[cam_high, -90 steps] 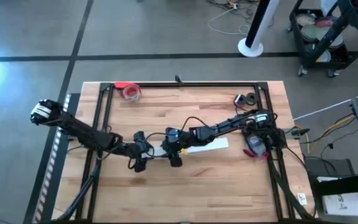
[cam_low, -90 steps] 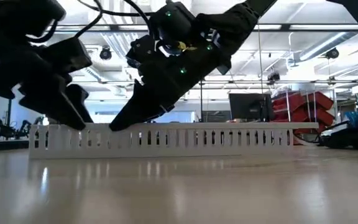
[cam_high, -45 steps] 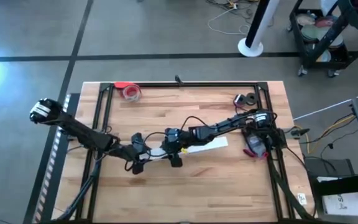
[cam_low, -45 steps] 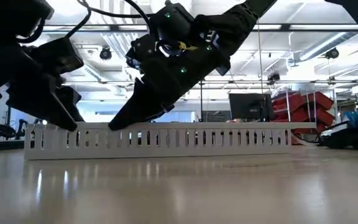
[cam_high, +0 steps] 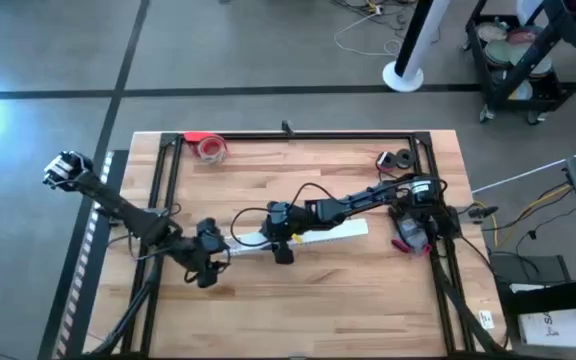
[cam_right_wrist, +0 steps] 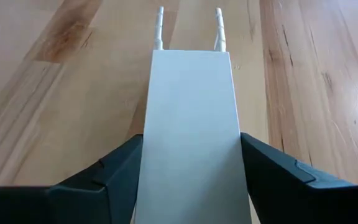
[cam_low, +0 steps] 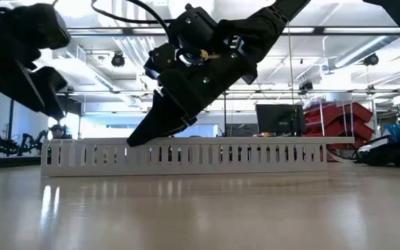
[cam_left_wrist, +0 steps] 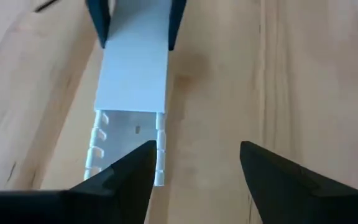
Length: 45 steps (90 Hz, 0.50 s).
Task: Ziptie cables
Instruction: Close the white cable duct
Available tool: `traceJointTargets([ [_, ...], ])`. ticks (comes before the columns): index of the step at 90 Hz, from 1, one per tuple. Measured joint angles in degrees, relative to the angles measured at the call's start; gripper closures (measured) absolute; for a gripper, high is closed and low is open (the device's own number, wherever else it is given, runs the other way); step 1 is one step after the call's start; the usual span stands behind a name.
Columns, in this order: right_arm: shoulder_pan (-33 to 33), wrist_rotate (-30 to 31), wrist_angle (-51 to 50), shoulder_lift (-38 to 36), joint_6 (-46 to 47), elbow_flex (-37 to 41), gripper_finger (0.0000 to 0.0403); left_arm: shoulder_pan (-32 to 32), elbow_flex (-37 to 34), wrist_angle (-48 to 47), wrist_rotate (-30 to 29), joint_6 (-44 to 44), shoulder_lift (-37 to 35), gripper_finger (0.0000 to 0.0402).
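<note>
One white slotted cable duct [cam_high: 298,238] lies at table centre. The right gripper [cam_high: 280,246] clamps its flat lid [cam_right_wrist: 191,130]; the left gripper [cam_high: 206,267], fingers apart, sits off the duct's 9 o'clock end. Cables [cam_high: 408,240] lie at the table's 3 o'clock edge.

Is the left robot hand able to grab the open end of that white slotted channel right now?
Probably yes. The left gripper is open, just off the white slotted channel's uncovered end, with only bare table between. The right gripper holds the channel at its covered part, farther along, so it does not block that end.
</note>
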<state>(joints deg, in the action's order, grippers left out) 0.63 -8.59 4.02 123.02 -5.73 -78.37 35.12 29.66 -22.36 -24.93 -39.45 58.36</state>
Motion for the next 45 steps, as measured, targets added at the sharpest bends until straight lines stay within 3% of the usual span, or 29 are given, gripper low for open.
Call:
traceJointTargets([
  [24,-0.25,-0.42,0.08,0.0,-0.18,0.02,0.0174,5.83,0.97,-4.98,-5.43,-5.3,-8.55,0.0211],
  [45,-0.23,-0.39,0.12,0.0,-0.01,0.04,0.0181,6.74,-0.84,-19.85,5.19,-18.74,-11.99,0.0211],
])
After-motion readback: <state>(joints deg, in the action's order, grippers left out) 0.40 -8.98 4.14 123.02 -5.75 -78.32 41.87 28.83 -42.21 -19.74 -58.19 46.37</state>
